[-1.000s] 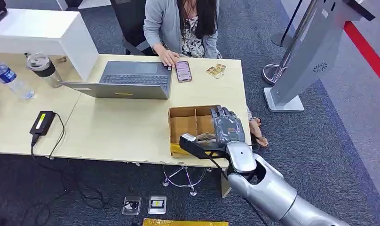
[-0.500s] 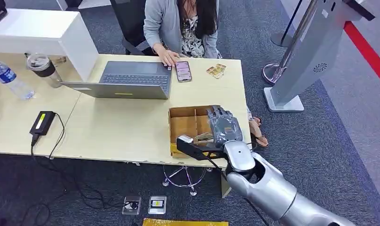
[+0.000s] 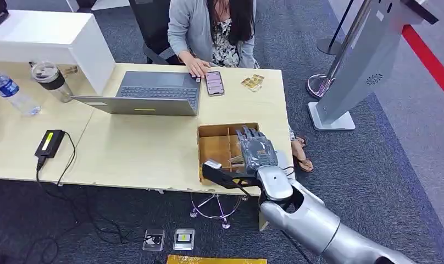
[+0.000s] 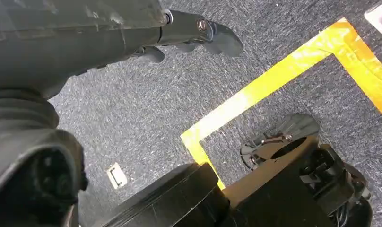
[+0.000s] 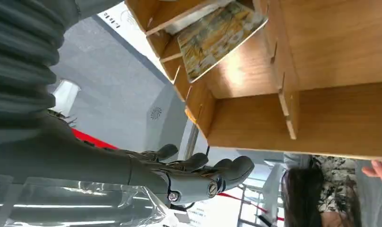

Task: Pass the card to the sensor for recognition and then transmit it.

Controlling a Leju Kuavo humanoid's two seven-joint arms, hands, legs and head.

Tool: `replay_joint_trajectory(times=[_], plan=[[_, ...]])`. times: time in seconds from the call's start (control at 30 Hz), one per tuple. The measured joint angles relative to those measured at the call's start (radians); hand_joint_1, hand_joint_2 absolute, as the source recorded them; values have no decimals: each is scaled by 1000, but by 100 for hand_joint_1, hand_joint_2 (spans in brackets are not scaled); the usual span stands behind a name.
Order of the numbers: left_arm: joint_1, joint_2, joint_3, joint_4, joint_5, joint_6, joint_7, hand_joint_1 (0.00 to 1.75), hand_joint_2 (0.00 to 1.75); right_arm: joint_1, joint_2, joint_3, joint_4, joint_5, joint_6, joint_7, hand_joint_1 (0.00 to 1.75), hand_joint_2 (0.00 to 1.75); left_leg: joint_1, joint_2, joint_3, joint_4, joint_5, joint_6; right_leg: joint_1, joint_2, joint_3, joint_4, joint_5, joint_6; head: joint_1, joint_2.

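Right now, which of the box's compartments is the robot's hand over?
The right hand hovers over the wooden box's right-side compartment, the one holding a patterned card. The left compartment looks bare.

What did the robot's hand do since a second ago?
The right hand slid leftward over the cardboard box, toward the robot's own left, its fingers spread and holding nothing. The card lies in the box, not picked up. The laptop, phone and person stayed put.

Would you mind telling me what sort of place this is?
Probably an office or reception area: a person sits at a desk with a laptop, on grey carpet, beside a standing kiosk.
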Motion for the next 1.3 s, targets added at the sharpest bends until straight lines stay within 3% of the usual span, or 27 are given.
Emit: replay_joint_trajectory(times=[1.1,1.13,1.17,1.2,1.23,1.3], plan=[[1,0,9,0,-7,5,0,0,0,-15,32,2,111,-8,-84,-5,0,175,0,0,0,0,0,0,0,0,0,0,0,0,0,0],[1,0,10,0,-8,5,1,0,0,-15,32,1,113,-7,-84,-6,98,175,0,0,0,0,0,0,0,0,0,0,0,0,0,0],[1,0,11,0,-10,5,1,0,0,-15,32,0,115,-6,-84,-7,98,175,0,0,0,0,0,0,0,0,0,0,0,0,0,0],[1,0,13,0,-11,5,1,0,0,-15,32,0,116,-5,-82,-7,112,175,0,0,0,0,0,0,0,0,0,0,0,0,0,0],[1,0,15,0,-13,5,1,0,0,-14,32,0,116,-3,-81,-9,166,175,0,0,0,0,0,0,0,0,0,0,0,0,0,0],[1,0,15,0,-15,4,2,0,0,-13,32,0,116,0,-74,-9,169,175,0,0,0,0,0,0,0,0,0,0,0,0,0,0]])
